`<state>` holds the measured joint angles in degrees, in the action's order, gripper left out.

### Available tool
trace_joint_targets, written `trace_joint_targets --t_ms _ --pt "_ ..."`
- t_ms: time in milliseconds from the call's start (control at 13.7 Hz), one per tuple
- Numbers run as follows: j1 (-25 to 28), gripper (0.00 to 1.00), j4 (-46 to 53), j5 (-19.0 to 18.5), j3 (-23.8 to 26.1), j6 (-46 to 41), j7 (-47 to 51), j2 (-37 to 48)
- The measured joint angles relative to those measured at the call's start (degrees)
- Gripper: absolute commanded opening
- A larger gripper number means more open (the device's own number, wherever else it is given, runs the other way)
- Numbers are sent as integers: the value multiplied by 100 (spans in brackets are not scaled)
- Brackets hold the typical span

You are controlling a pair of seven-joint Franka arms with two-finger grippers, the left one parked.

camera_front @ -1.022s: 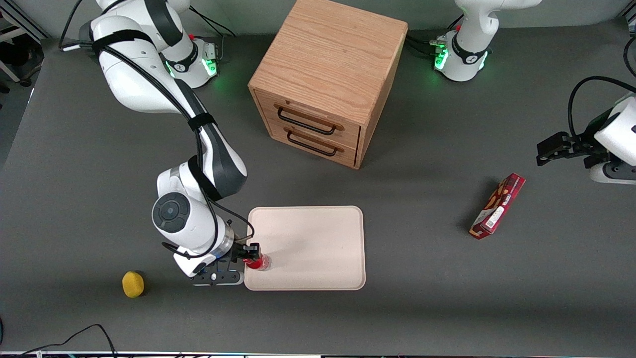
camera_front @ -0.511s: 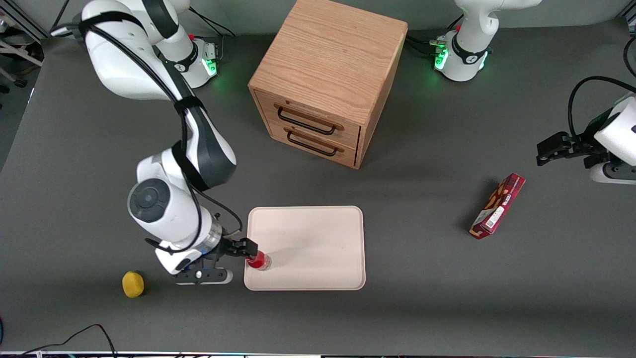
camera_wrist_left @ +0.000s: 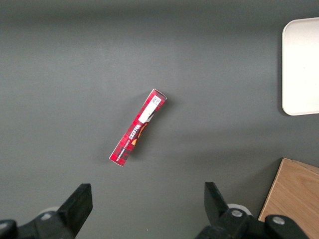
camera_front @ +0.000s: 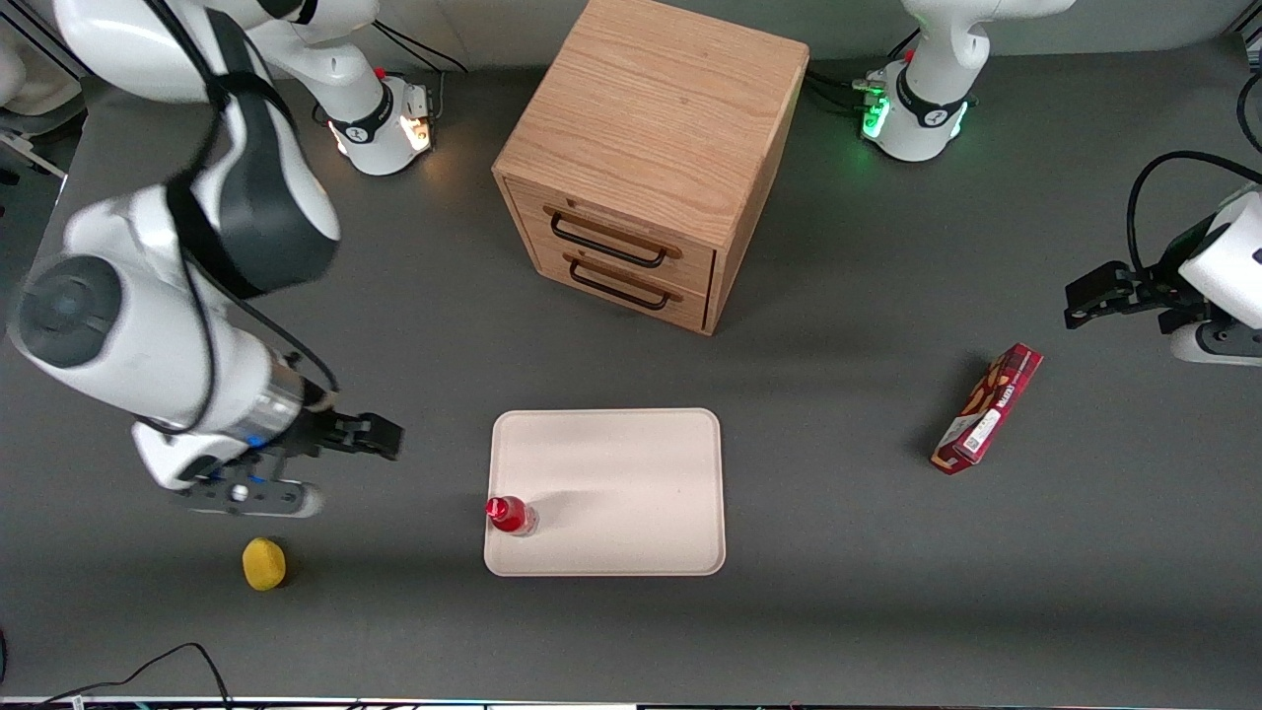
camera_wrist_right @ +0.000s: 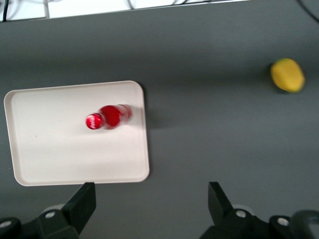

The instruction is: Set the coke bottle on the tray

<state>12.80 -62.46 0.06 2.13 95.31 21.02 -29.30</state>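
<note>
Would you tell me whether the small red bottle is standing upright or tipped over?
Upright: the small red bottle stands cap-up on the cream tray; the open claw is apart.

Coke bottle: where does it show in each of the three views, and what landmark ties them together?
Front view: coke bottle upright on the tray, at its edge toward the working arm; the open pincer is apart from it.
Right wrist view: bottle on the tray.
Left wrist view: not in it.
Shared landmark: the tray.
</note>
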Motion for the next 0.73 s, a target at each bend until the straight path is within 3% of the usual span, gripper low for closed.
trace_joint_targets --t_ms 292,730 --pt "-704 100 -850 1 -8 -598 -521 1226" --pt "-1634 100 -1984 87 -205 -674 -1726 2694"
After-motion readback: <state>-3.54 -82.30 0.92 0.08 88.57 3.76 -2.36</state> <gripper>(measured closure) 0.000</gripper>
